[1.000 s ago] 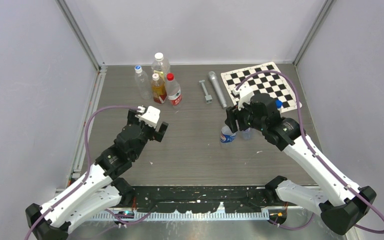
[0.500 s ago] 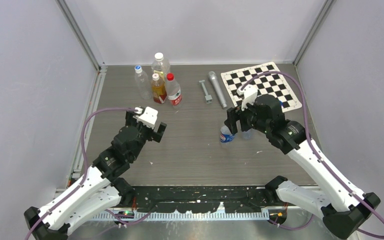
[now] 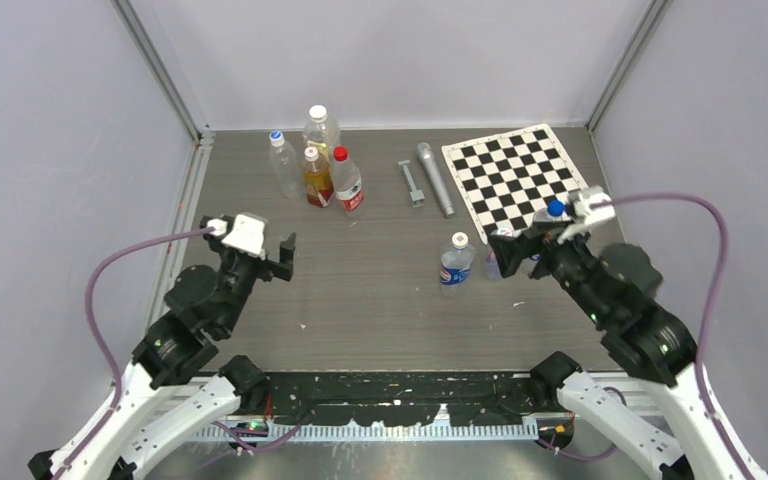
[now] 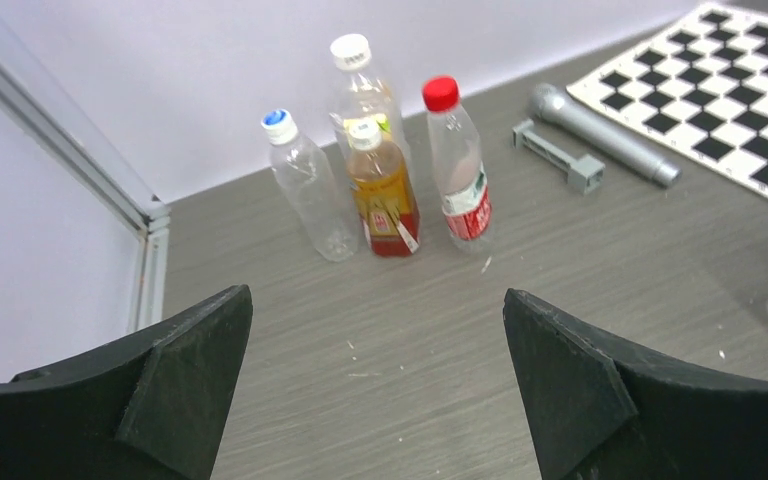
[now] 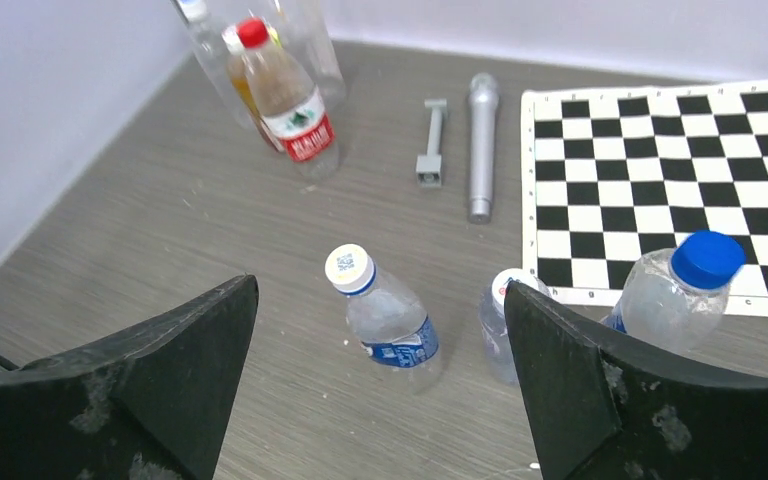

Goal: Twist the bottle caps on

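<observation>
Three small clear bottles stand right of centre, each with a cap on. The blue-labelled bottle [image 5: 392, 325] [image 3: 455, 268] carries a white cap [image 5: 349, 268]. Beside it, a second bottle [image 5: 495, 335] has a white cap [image 5: 505, 283], partly hidden behind my right finger. The third bottle [image 5: 660, 305] stands at the checkerboard's edge with a blue cap [image 5: 708, 258] [image 3: 556, 207]. My right gripper [image 5: 381, 290] [image 3: 518, 250] hangs open above and on the near side of them, holding nothing. My left gripper [image 4: 376, 300] [image 3: 260, 262] is open over bare table at the left.
At the back left stands a cluster: a clear bottle [image 4: 308, 190], a tall white-capped bottle [image 4: 360, 90], an amber-liquid bottle [image 4: 383, 190] and a red-capped bottle [image 4: 458, 170]. A grey cylinder [image 3: 436, 178] and a small grey bar [image 3: 411, 183] lie beside the checkerboard [image 3: 520, 165].
My right gripper has opened wide and pulled back to the right, away from the bottles. The left arm has drawn back toward the left.
</observation>
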You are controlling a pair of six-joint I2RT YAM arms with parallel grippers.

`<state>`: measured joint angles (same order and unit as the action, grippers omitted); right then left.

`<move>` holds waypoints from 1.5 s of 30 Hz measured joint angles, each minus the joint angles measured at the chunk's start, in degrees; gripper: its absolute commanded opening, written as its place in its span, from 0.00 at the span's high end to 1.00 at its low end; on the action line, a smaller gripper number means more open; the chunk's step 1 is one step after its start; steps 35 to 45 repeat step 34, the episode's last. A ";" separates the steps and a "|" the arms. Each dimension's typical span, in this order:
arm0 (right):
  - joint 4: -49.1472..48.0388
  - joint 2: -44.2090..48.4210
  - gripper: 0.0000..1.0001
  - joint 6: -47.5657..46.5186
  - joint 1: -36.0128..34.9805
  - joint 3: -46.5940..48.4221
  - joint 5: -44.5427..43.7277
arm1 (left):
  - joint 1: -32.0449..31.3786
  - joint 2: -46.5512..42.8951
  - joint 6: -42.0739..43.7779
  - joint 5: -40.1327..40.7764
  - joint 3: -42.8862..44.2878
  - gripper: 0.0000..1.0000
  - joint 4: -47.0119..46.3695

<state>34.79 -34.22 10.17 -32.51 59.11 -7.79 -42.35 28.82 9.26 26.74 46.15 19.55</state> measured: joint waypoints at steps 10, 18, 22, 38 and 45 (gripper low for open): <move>-0.59 18.36 0.00 5.01 0.00 -7.63 0.39 | 0.00 -6.82 -2.21 3.58 2.69 0.00 6.69; 1.20 25.27 0.00 7.39 0.00 -10.49 0.11 | 0.00 -16.09 -10.51 4.11 -1.09 0.00 9.40; 1.79 27.23 0.00 7.74 0.00 -10.51 -0.37 | 0.00 -18.99 -15.47 4.15 -2.01 0.00 11.72; 4.68 29.90 0.00 8.02 0.00 -10.69 -1.38 | 0.00 -26.97 -23.19 3.72 -4.15 0.00 15.15; 4.68 29.90 0.00 8.02 0.00 -10.69 -1.38 | 0.00 -26.97 -23.19 3.72 -4.15 0.00 15.15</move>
